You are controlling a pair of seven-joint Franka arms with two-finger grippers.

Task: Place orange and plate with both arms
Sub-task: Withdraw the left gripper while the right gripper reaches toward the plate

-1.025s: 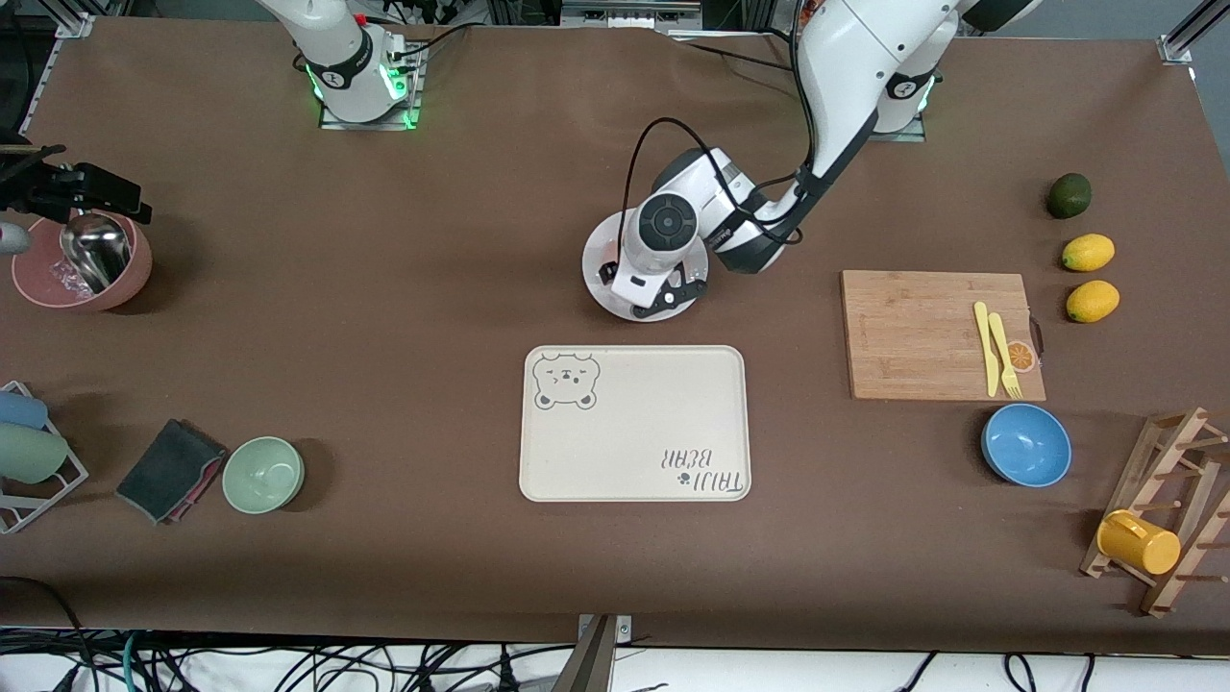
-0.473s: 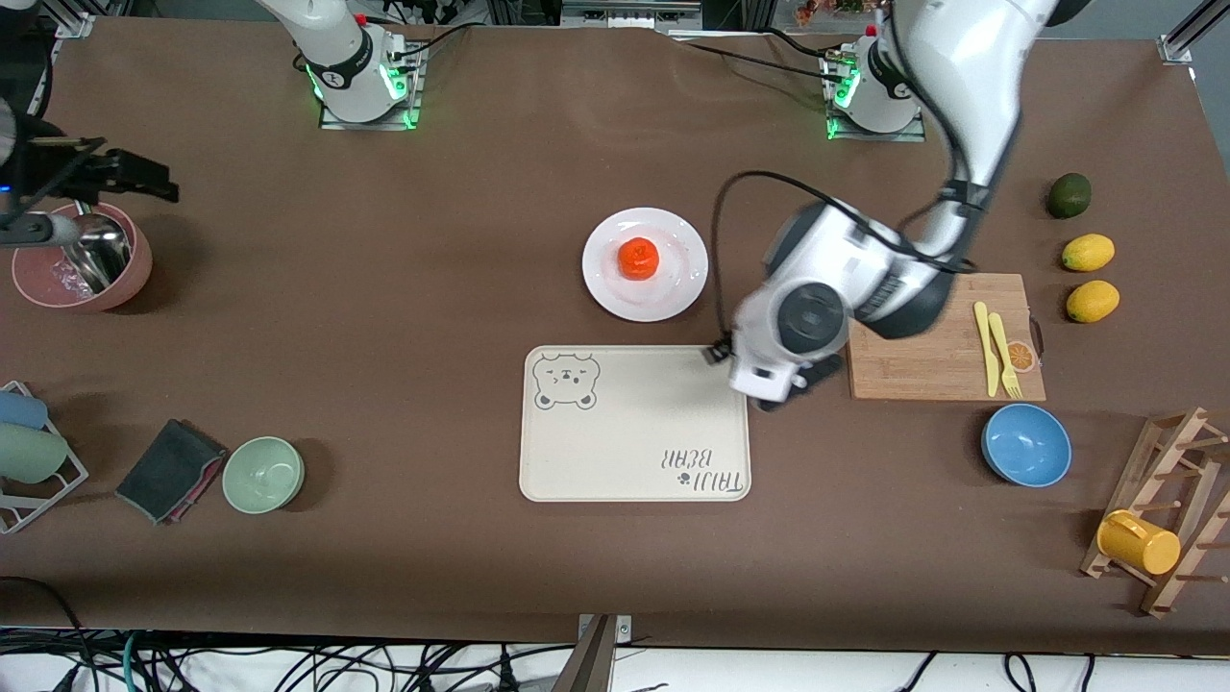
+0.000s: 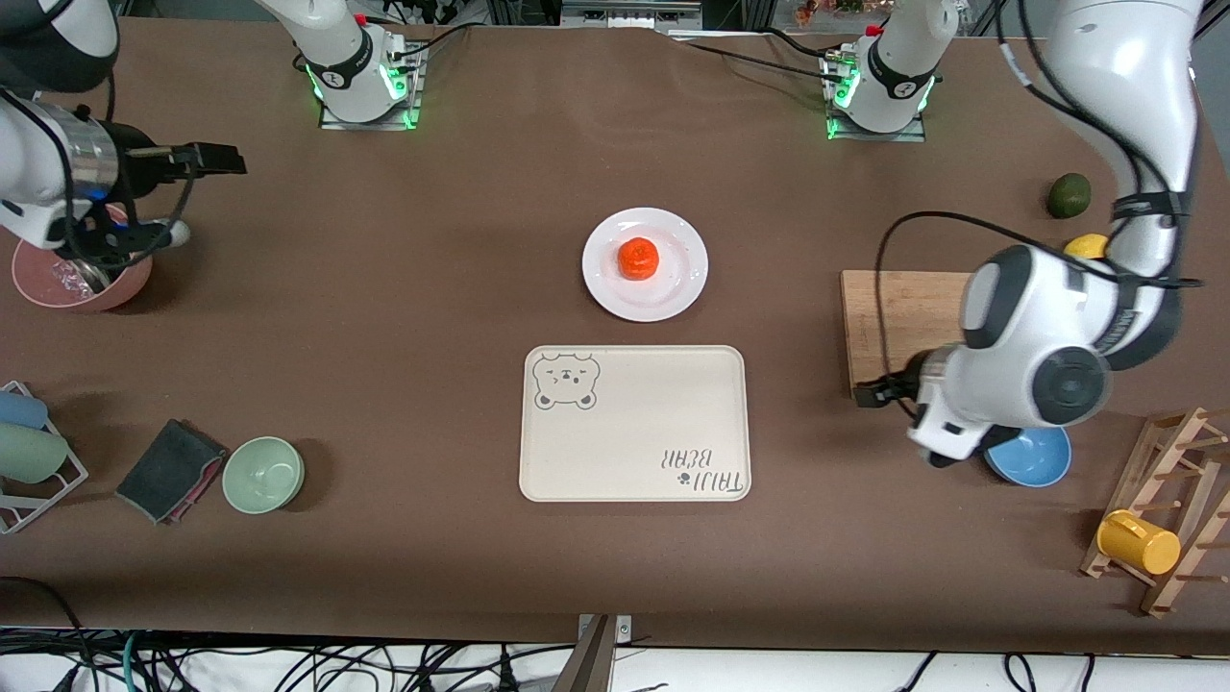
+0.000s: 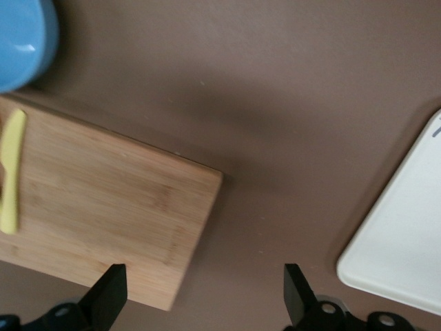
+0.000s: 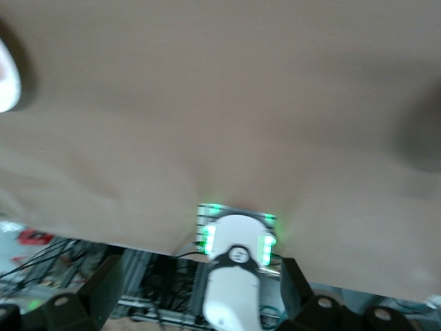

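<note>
Orange on plate at mid-table, both grippers spread wide and empty.

The orange (image 3: 637, 258) sits on the plate (image 3: 677, 288) on the brown table (image 3: 404, 288), just beside the beige tray (image 3: 634, 423). The left gripper (image 4: 203, 293) hangs over the cutting board (image 4: 103, 221) edge; the right gripper (image 5: 200, 293) is up over the table's right-arm end, near the pink bowl (image 3: 72, 284). Cables (image 3: 288, 663) trail below the table's edge nearest the front camera.

Brown-covered table (image 3: 432, 288), tangled cables (image 3: 240, 663) on pale floor below

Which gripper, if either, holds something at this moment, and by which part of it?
Neither. The left gripper is open over the cutting board's edge; the right gripper is open and empty. The orange rests on the plate.
</note>
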